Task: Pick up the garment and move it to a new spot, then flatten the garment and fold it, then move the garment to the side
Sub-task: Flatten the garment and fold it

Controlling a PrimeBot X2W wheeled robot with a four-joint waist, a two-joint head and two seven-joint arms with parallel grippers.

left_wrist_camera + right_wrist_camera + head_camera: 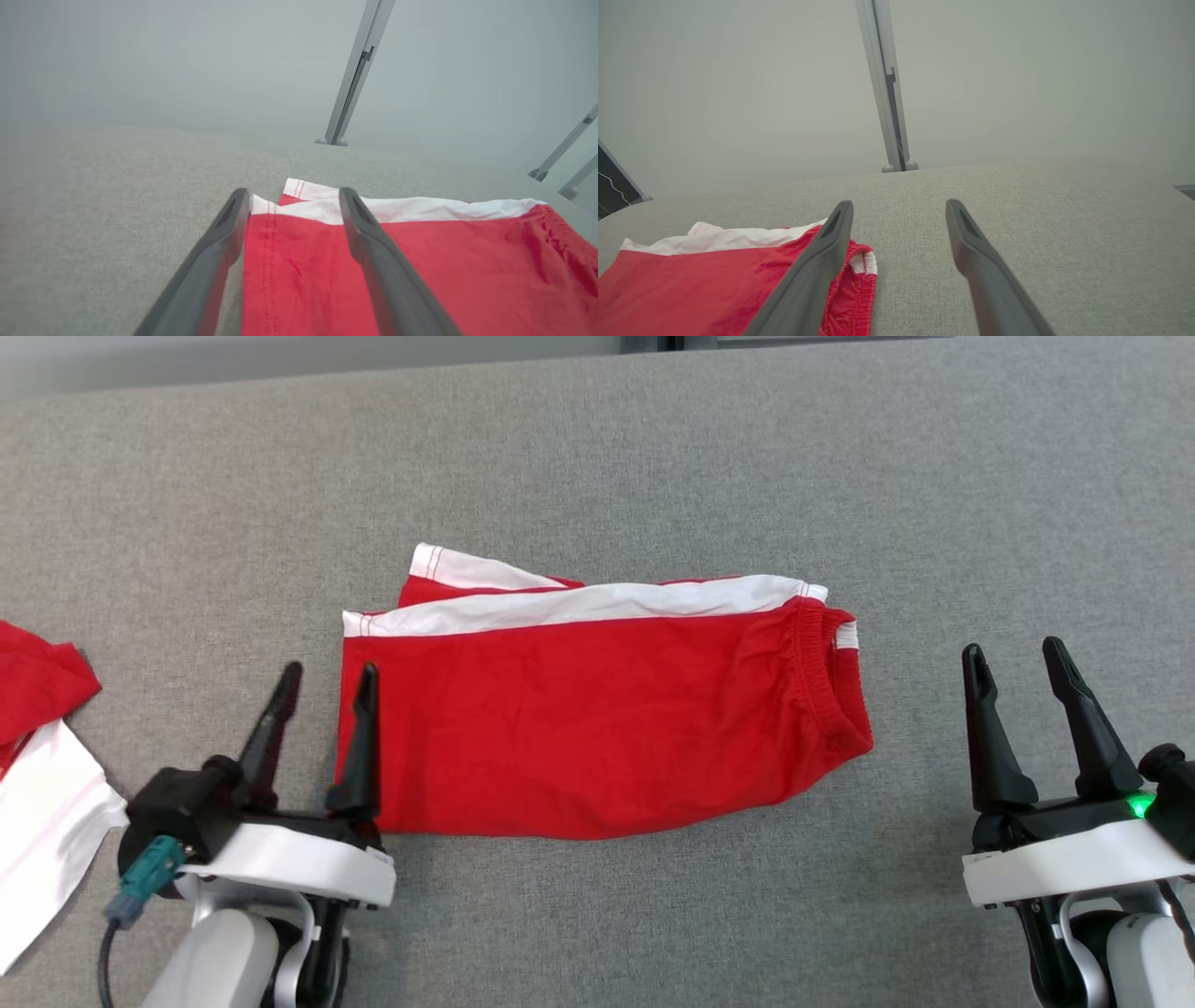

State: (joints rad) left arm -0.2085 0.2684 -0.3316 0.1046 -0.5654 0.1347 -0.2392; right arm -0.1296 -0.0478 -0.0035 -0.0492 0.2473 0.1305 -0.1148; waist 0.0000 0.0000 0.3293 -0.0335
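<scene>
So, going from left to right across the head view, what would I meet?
Red and white cloth at the edge → left gripper → folded red shorts → right gripper.

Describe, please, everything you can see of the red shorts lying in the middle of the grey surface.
The red shorts look like soft fabric, folded in half, lying flat on the grey cloth surface. A white stripe runs along the far edge; the gathered waistband faces the robot's right, the stitched leg hems its left. The open left gripper straddles the hem; contact is unclear.
</scene>
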